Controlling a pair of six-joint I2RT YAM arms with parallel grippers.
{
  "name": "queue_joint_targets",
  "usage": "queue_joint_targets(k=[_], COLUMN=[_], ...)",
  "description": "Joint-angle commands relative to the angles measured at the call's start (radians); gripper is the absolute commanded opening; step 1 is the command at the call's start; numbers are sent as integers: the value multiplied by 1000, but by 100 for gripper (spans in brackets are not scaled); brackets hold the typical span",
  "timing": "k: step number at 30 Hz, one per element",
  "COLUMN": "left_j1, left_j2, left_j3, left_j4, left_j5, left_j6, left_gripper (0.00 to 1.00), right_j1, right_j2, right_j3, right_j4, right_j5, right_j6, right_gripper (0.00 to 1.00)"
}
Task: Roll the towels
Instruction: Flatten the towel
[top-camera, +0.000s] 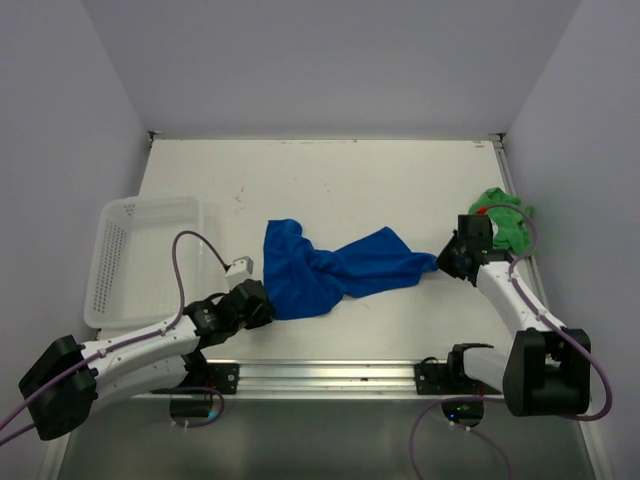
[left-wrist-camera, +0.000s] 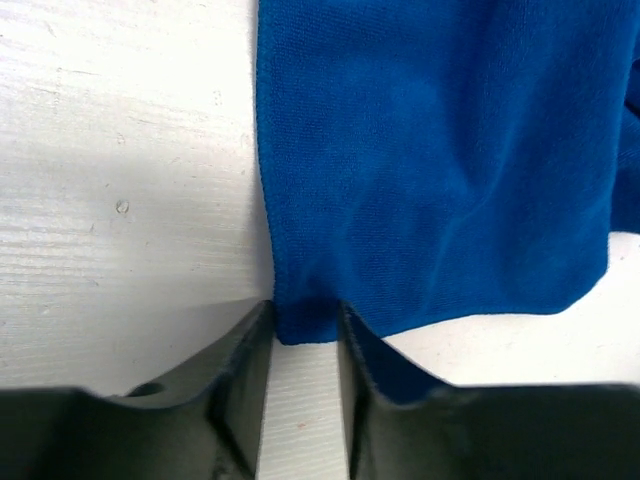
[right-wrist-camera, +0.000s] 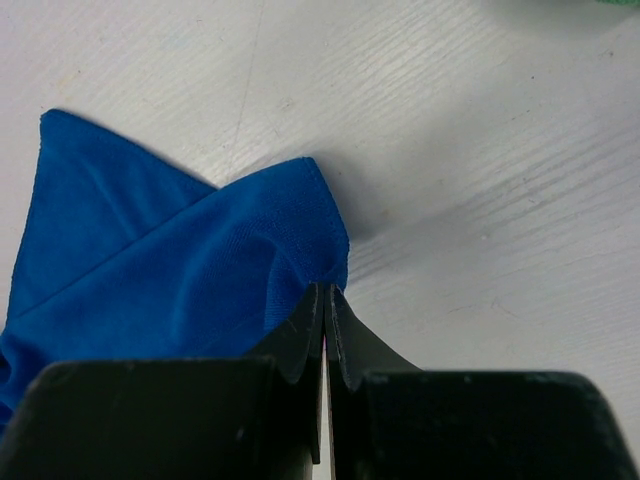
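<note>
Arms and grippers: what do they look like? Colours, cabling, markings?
The left arm and right arm have white links with black joints. A purple cable loops along each. The left gripper and right gripper have black tapered fingers. A small pale box sits on the left wrist. No markings visible.

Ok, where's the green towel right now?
In the top view the green towel lies bunched at the table's right edge, just past the right tool and well right of the blue towel.
</note>
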Motion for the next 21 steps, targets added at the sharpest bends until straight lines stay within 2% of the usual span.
queue_joint_targets(k=[1, 3, 6, 9, 14, 21], left_j1=[-19, -22, -28, -30, -31, -31], left_j2=[21, 34, 63, 68, 51, -40], left_j3=[2, 11, 24, 30, 59, 163], left_j4=[-21, -28, -37, -42, -70, -160], left_j5=[-40, -46, -53, -60, -71, -172], left_j6=[-2, 2, 7, 4, -5, 7], left_gripper=[31, 25, 9, 0, 0, 0], right_j1=[0, 0, 0, 0, 0, -1], right_j2=[-30, -33, -43, -58, -90, -155], right_j3=[-7, -8, -13, -13, 2, 52], right_j4=[27, 27, 24, 15, -29, -112], right_j5=[-16, -20, -22, -22, -10, 25], right_j6=[9, 7, 4, -5, -30, -45], right_gripper=[0, 0, 0, 0, 0, 0])
